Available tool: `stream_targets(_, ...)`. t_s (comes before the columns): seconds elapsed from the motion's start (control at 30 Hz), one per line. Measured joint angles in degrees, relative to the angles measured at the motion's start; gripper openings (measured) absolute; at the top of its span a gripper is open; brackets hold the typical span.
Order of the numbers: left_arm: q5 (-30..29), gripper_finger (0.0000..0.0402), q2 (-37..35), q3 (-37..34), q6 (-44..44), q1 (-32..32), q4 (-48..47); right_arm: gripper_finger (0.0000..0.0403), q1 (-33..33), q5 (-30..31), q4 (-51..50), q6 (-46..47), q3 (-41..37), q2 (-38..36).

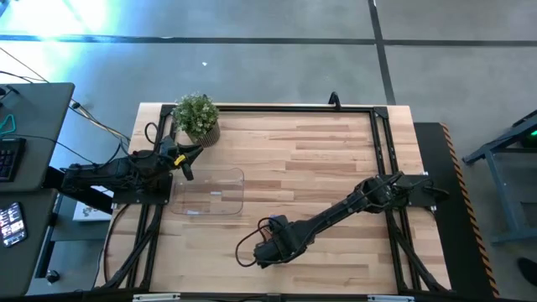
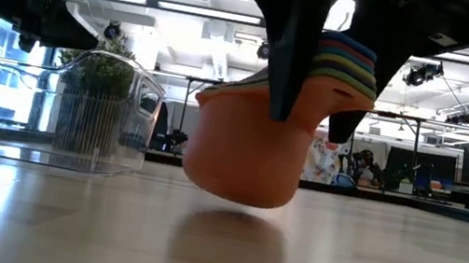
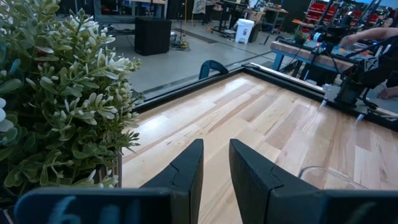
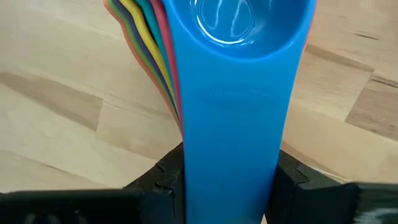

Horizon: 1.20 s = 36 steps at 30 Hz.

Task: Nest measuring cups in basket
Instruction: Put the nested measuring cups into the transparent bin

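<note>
Cups [image 2: 280, 110] sat nested as one stack, gripped by their handles in the right gripper [image 1: 267, 249] just above the table's near edge. The basket [image 1: 209, 193] lay up-left, close by the idle, slightly parted left gripper [image 1: 186, 165].

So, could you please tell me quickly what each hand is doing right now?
Left hand: open, empty, near the plant.
Right hand: closed on the nested measuring cups, off the table.
</note>
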Motion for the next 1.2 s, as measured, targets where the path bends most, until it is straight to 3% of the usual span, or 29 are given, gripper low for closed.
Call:
stream_targets(0.87,0.0,0.0067,0.02,-0.02,0.01,-0.01,0.0,0.0122,-2.13,-7.96,1.59,-0.82,0.0,1.36)
stream_targets(1.03,0.0,0.0067,0.02,-0.02,0.0,0.0,0.0,0.0166,-3.24,-9.54,1.41,-0.56,0.0,1.5)
stream_targets(1.2,0.0,0.0067,-0.01,-0.02,0.01,-0.01,0.0,0.0131,-3.63,-9.52,1.75,-2.07,-0.04,1.81)
